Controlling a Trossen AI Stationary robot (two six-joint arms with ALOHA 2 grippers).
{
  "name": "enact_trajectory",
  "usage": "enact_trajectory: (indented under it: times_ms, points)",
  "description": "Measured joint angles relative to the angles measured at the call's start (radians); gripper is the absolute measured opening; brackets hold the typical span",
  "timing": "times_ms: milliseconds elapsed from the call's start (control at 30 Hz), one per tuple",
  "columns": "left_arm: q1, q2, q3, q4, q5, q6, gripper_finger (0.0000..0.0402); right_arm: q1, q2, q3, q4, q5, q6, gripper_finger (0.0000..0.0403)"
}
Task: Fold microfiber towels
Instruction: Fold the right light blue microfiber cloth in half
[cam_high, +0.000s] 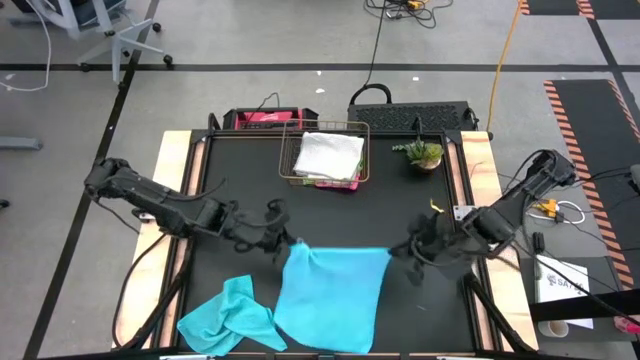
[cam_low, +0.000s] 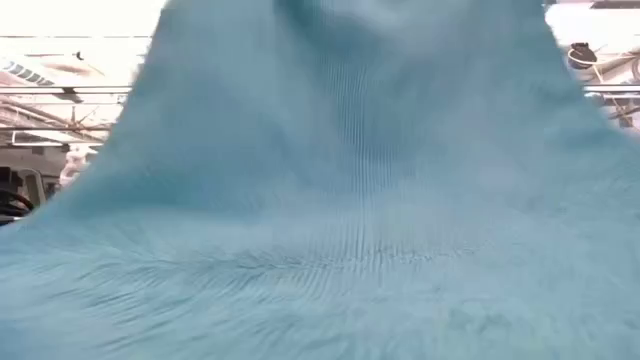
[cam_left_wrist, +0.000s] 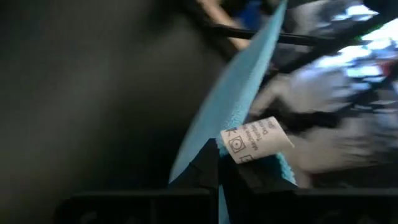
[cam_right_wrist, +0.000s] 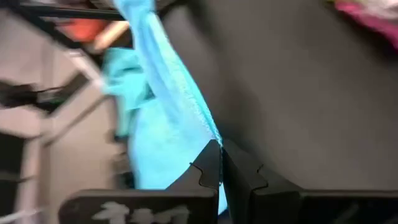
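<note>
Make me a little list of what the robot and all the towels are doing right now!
left gripper: shut on one corner of the spread blue towel
right gripper: shut on its other far corner
crumpled blue towel: on the table, front left
basket: at the back, holds folded towels, white towel on top
plant: beside basket

A grey floor (cam_high: 250, 40) is spreading out around the black table (cam_high: 330, 215), with dark seams running across it. A chair base (cam_high: 125, 45) is standing at the far left. An orange cable (cam_high: 505, 50) and a black cable (cam_high: 378, 40) are trailing over the floor. Striped hazard tape (cam_high: 585, 120) is edging a dark mat (cam_high: 612, 110) on the right.
</note>
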Motion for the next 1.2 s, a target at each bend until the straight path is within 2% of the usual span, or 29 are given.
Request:
enact_trajectory:
  times_ms: [100,267,400,600,767,933,1100,1200]
  points:
    - [0.047,0.000,0.000,-0.062,-0.039,0.068,0.0005,-0.047,0.001,-0.045,-0.031,0.004,-0.003,0.0000]
    - [0.112,0.000,0.000,-0.107,-0.089,0.197,0.0018,-0.117,0.000,-0.165,0.017,-0.031,-0.033,0.0000]
    - [0.143,0.011,0.000,-0.140,-0.084,0.245,0.0020,-0.155,0.000,-0.271,0.097,-0.057,-0.030,0.0000]
    - [0.164,0.094,0.002,-0.231,-0.078,0.318,0.0021,-0.205,0.000,-0.389,0.202,-0.079,-0.030,0.0000]
    - [0.202,0.174,0.000,-0.265,-0.070,0.362,0.0022,-0.248,0.000,-0.428,0.247,-0.099,-0.050,0.0000]
    - [0.250,0.196,0.000,-0.254,-0.092,0.350,0.0022,-0.298,0.000,-0.439,0.259,-0.101,-0.113,0.0000]
    - [0.271,0.183,0.000,-0.216,-0.024,0.348,0.0022,-0.374,0.000,-0.462,0.259,-0.006,-0.199,0.0000]
    - [0.269,0.183,0.001,-0.202,0.010,0.348,0.0021,-0.435,0.000,-0.480,0.266,-0.001,-0.264,0.0000]
